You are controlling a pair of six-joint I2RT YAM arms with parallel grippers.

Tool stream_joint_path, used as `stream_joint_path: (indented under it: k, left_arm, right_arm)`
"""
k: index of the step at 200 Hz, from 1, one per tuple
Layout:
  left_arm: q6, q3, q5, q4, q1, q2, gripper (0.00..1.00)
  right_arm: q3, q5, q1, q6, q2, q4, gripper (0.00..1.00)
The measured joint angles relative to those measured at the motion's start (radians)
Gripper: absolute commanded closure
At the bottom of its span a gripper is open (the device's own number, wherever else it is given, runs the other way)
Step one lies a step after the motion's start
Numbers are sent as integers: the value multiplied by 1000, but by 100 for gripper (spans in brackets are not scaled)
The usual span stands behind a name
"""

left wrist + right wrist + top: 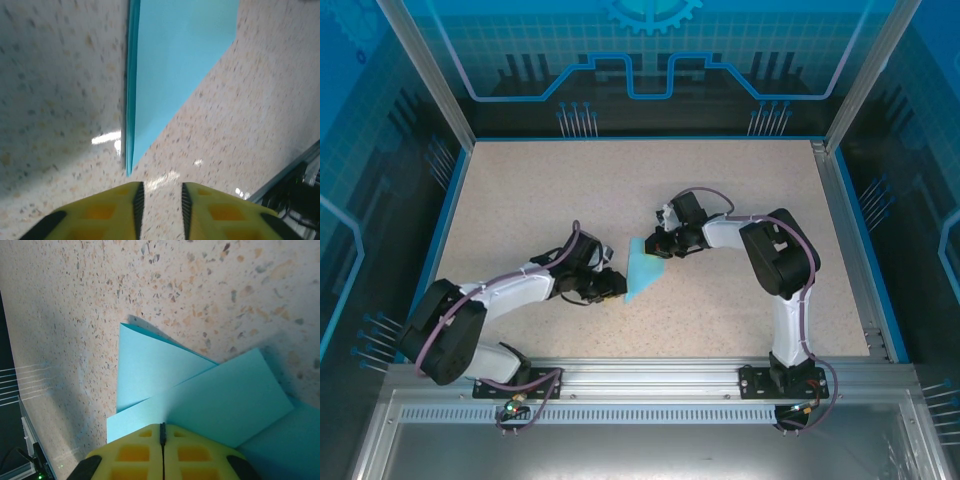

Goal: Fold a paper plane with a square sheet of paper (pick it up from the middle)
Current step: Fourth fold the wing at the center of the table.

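The paper (642, 270) sits mid-table between the two grippers, and there is just one piece of it. It is already well folded: in the left wrist view it is a narrow wedge of stacked layers tapering to a sharp point, and in the right wrist view layered flaps overlap at an angle. By this look the nose and body folds are done. What seems left is shaping the wings and a final press, though the pictures cannot show whether the dart is complete.

There are two grippers. The right gripper (655, 245) has its fingers pressed together on the paper's far edge, the sheet running in under the tips. The left gripper (610, 285) has its fingers slightly apart with bare table (520, 200) showing between them, the paper's point just ahead and not held.
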Motion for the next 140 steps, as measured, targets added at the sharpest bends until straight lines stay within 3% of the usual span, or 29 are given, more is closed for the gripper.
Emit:
stream_joint_path:
  k: [68,105,140]
  left_arm:
    - [69,249,-69,-27,30,226,63]
    - [112,299,-106,-75,31,304,62]
    - [156,343,-134,-121,31,338,62]
  right_arm:
    - [5,34,-2,11,-103,-91,79]
    - [-64,89,-14,21,-241,-116,73]
    - [-130,124,-13,51,-260,-149,71]
